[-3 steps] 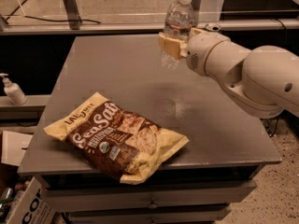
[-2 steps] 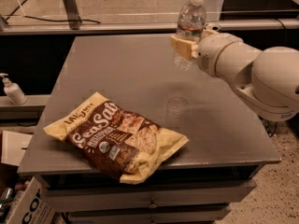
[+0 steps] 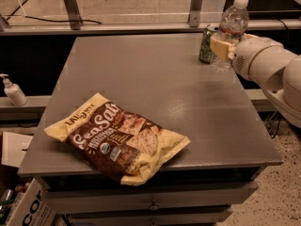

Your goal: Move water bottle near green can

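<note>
Clasping water bottle [image 3: 233, 20], gripper [image 3: 225, 49] beside green can [image 3: 205, 47]

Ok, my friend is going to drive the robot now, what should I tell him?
The gripper is at the table's far right corner, shut on the water bottle, held upright.
The green can is on the table, just left of the bottle, close beside it.
Done: bottle is next to the can.
Left: set it down if it isn't resting already (can't tell), open the gripper, back away gently.
The chip bag lies front left, out of the way.
</note>
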`<action>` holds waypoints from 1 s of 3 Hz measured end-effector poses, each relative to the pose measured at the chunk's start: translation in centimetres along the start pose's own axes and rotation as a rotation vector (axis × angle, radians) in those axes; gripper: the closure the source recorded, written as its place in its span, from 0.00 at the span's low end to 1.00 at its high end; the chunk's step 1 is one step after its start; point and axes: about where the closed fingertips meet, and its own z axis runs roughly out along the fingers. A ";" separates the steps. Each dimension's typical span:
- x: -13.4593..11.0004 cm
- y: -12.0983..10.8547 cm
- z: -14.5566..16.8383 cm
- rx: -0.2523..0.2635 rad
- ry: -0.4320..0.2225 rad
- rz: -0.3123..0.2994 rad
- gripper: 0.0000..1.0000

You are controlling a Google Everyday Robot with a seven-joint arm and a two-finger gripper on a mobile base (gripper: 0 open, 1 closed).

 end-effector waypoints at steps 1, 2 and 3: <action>1.6 -2.6 0.0 0.040 0.038 0.014 1.00; 2.9 -4.5 0.1 0.043 0.073 0.046 1.00; 3.5 -5.6 0.6 0.013 0.097 0.078 1.00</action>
